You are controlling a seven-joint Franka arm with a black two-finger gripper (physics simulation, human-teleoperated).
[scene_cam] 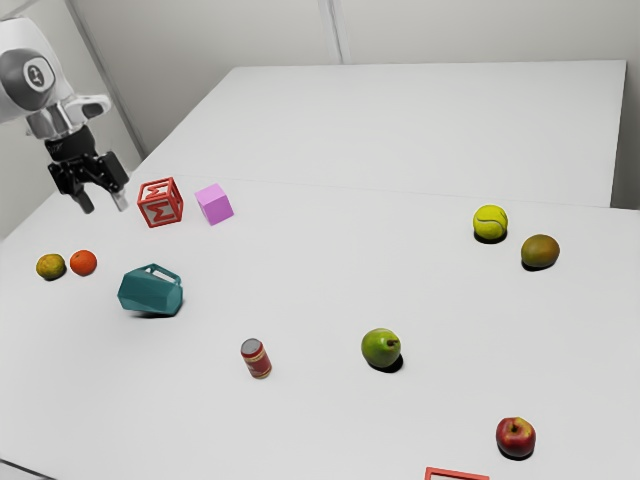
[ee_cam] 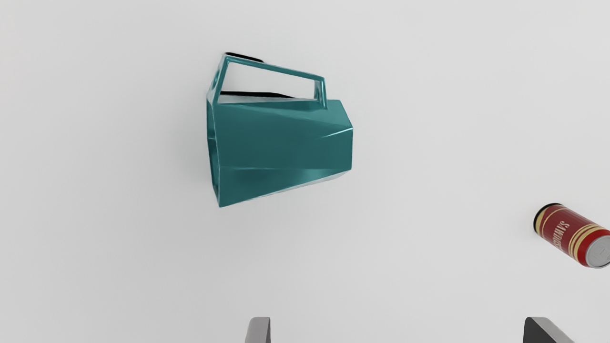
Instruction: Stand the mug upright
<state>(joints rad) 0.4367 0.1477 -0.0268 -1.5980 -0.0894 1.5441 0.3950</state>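
Mug (ee_cam: 283, 138), teal, faceted, angular-handled, lying on its side

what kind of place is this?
Probably a simulated robot test bench: a gripper, plain pale walls, and a white table scattered with props like a tipped mug and a tennis ball.

I took it for a lab-like test room, though I couldn't be certain. Plain pale walls (scene_cam: 480, 30) stood beyond a broad white tabletop (scene_cam: 320, 260), and a robot arm (scene_cam: 28, 80) reached in at the exterior view's left. A lettered block (scene_cam: 160, 203), a tennis ball (scene_cam: 490, 221) and a can (scene_cam: 257, 360) lay scattered like test pieces.
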